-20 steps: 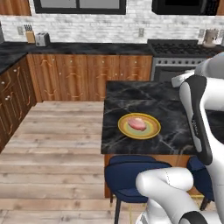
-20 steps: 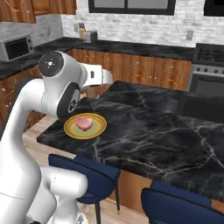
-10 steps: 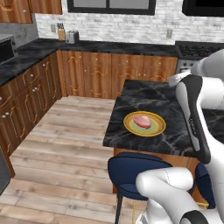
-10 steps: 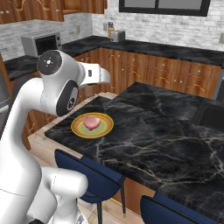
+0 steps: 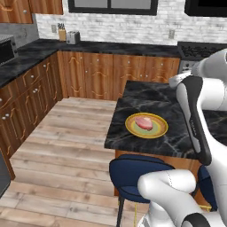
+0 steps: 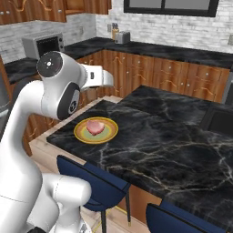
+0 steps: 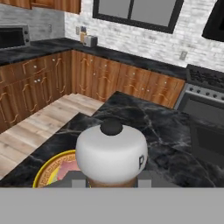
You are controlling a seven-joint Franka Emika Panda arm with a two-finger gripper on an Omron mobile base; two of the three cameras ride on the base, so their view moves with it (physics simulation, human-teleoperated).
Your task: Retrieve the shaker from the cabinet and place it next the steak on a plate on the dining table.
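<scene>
Short of the plate (image 7: 43, 175) and to its right, close in front of the hand camera, sits the shaker (image 7: 111, 155): pale rounded top with a dark knob, a strip of brown body beneath. We judge the gripper is pinching it, though the fingertips themselves are hidden and we cannot tell their spread directly. The steak (image 5: 144, 123) lies near the plate's middle, and the plate rests near the corner of the dining table (image 5: 146, 99) closest to the blue stool (image 5: 135, 170).

For the step in hand, carrying over for the set-down, we would lower the shaker upright onto bare olive beside the steak, not on the meat and inside the yellow rim, then release only once the base sits flat.

Against the earlier base frames, the whole scene has shifted: the plate now sits further right in the left base view, and more of the wall counter (image 6: 150, 48) with the microwave (image 6: 43, 45) shows. We read that as the base driving, not the plate moving.
</scene>
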